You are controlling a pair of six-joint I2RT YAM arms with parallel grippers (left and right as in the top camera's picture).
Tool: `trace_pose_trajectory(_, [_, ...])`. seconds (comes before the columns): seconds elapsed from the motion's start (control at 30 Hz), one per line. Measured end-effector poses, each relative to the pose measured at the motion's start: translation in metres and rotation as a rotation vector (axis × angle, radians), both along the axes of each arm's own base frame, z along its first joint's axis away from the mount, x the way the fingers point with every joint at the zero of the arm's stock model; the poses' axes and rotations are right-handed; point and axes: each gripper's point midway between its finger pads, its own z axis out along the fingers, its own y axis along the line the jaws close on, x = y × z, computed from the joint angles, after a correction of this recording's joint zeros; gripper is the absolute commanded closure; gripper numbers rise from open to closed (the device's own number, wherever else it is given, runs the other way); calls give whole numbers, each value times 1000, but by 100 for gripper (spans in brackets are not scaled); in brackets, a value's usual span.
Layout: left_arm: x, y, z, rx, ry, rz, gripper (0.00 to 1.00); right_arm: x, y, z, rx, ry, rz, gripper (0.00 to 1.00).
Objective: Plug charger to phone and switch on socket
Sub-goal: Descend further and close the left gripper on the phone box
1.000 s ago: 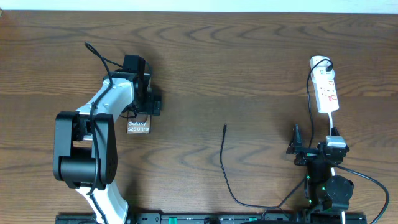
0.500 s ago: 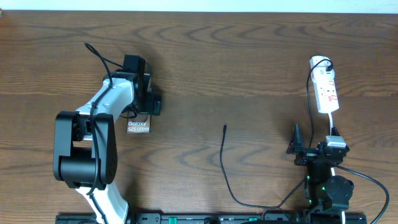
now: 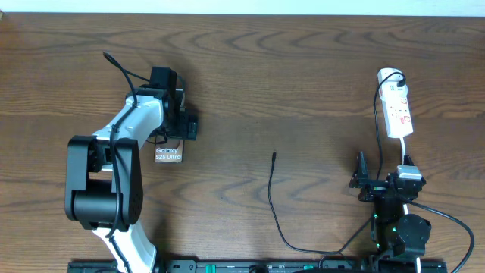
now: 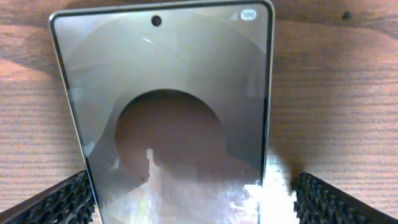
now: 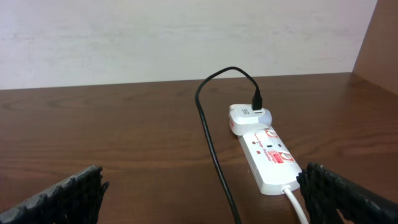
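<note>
Left gripper (image 4: 196,199): jaws fully open, straddling the phone (image 4: 168,93), one pad beside each long edge, nothing clamped. Right gripper (image 5: 205,196): also wide open and empty, facing the socket (image 5: 267,158).

Key relation: the charger (image 3: 273,155) tip lies mid-table between the arms, well apart from the phone, off to the left gripper's right. Its cable runs near-to-far, tip toward the far edge. I'd say the right arm is marginally nearer, and free.

The phone lies flat with a glossy, reflective face, long axis near-to-far, lettered end toward the base.

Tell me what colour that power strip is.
The power strip is white with red marks, clearest in the right wrist view.
</note>
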Motion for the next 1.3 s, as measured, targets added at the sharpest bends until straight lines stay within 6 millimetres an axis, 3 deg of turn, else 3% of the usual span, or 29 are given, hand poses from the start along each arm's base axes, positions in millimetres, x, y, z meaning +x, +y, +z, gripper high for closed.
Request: trace_pose_trajectory(1.3, [1,-1,-1,-6,-17,0,2,0,0,0,0,0,0,1])
